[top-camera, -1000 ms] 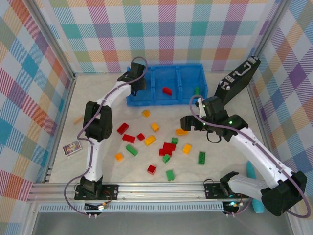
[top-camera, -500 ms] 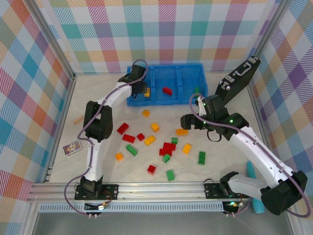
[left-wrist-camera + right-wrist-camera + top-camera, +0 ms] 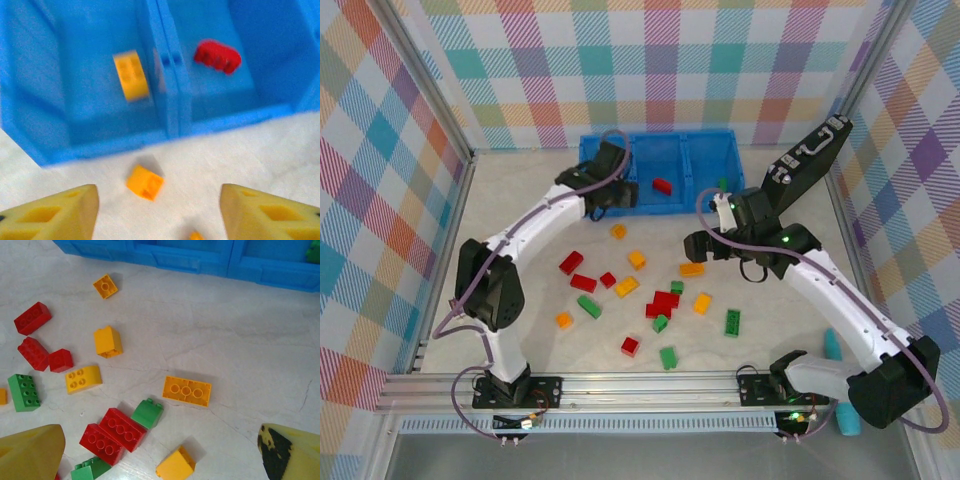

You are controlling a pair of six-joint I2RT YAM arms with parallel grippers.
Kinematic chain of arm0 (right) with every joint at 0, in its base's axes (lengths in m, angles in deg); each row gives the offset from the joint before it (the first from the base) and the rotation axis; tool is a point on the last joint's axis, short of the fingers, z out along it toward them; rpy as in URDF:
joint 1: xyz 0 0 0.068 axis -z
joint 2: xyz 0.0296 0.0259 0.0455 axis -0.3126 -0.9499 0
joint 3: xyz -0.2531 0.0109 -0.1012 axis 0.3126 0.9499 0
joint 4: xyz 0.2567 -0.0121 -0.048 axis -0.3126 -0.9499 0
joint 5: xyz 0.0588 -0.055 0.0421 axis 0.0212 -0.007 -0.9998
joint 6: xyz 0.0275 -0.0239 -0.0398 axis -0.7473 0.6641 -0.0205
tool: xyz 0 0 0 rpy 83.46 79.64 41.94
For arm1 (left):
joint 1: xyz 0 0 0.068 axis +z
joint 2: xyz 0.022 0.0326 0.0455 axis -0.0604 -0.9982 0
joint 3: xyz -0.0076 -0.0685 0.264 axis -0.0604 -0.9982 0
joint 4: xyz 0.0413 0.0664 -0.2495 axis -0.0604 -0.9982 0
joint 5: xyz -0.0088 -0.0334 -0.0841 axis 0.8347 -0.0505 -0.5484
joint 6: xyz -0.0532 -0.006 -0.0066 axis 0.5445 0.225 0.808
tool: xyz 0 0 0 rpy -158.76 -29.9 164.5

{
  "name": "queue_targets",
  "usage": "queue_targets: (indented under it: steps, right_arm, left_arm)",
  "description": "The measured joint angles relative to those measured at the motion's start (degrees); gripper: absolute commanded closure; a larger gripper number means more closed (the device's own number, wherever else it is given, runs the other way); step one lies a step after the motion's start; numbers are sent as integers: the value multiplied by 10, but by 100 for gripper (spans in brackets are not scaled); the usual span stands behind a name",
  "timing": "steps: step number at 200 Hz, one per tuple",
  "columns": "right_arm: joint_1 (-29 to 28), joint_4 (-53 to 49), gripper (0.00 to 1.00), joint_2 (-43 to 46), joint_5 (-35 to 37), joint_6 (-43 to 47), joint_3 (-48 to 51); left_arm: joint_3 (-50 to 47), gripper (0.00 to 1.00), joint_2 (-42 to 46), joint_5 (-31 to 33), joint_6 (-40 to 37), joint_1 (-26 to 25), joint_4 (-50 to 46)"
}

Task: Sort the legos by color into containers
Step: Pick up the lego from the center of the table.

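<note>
**Top view.** The blue bin (image 3: 700, 140) is standing at the far side of the counter (image 3: 760, 330). A red lego (image 3: 662, 186) is lying in its middle compartment and a green lego (image 3: 722, 185) in the right one. The loose legos (image 3: 665, 300) are lying scattered on the counter, nearer the arm bases. The left jaws are hovering at the bin's near wall, by the left compartment. The right jaws are hanging over the far edge of the scatter.

**Left wrist view.** The left jaws are standing well apart and gripping nothing. A yellow lego (image 3: 131, 76) is resting in the left compartment. A small orange brick (image 3: 145, 182) is lying on the counter just before the bin wall.

**Right wrist view.** The right jaws are gaping wide, empty, above red, green and yellow bricks. A long orange brick (image 3: 186, 390) is lying between them and the bin.
</note>
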Motion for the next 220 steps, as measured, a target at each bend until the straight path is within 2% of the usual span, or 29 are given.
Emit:
queue_targets:
  steps: [26, 69, 99, 117, 220]
  right_arm:
    - [0, 9, 1, -7, -5, 2, -2]
    - [0, 10, 1, -9, 0, -3, -2]
    - [0, 10, 1, -9, -1, -5, -2]
    - [0, 10, 1, -10, -1, -5, -2]
    - [3, 28, 1, -51, -10, -5, 1]
  left_arm:
    - [-49, 30, -18, 14, 27, -28, -7]
    - [-27, 28, -88, 57, 45, -24, -8]
    - [12, 26, -134, 53, 73, -16, -4]
    - [12, 23, -141, 50, 98, -9, -4]
    - [-26, 23, -165, 10, 243, 7, 37]
